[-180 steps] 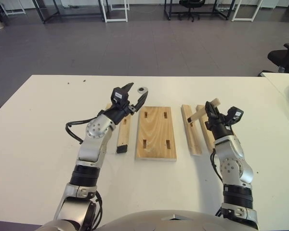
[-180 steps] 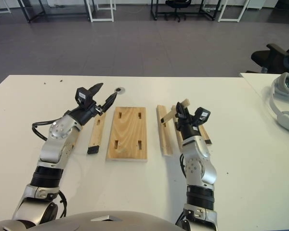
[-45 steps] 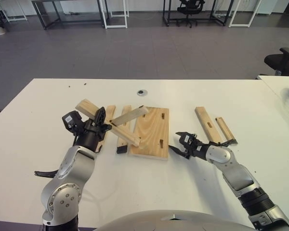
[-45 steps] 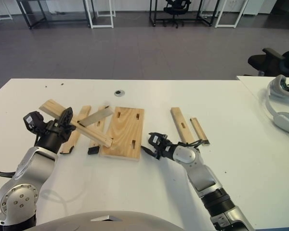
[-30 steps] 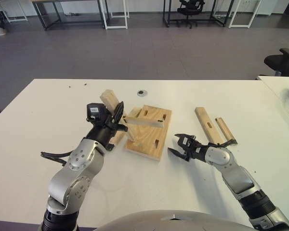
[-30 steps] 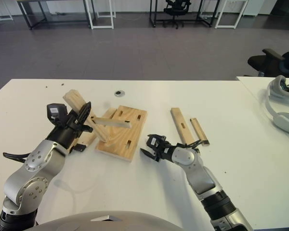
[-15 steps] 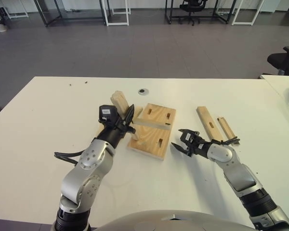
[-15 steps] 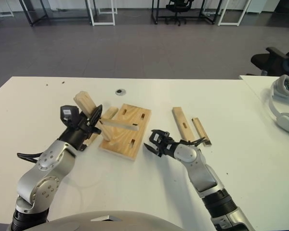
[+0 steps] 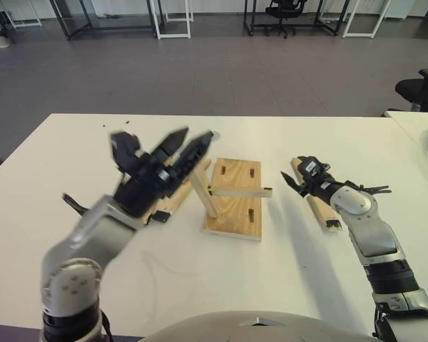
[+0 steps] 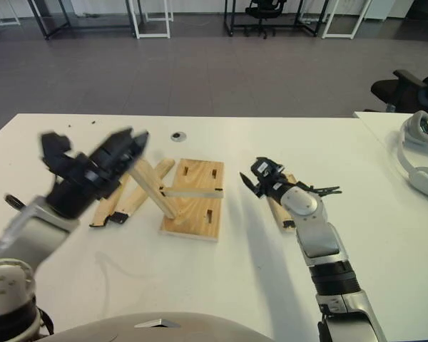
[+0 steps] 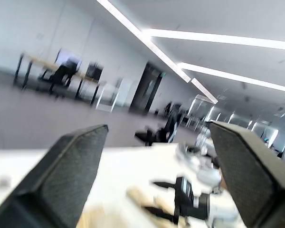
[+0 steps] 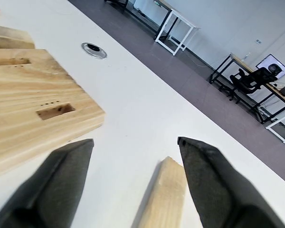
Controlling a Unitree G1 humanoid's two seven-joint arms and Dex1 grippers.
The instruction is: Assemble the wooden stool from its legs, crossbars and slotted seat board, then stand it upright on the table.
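- White desk, a round cable grommet near its far edge.
- Grey floor beyond.
- Metal-framed tables and a black office chair at the far side.
- Another black chair to the right, behind a second desk.
- Long ceiling light strips.

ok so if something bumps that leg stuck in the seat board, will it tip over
Probably tips: the leg leans rather than stands straight in the seat board, and the open left gripper is off it. The crossbar juts sideways from it, likely adding leverage. Being wood, it should stay stiff.
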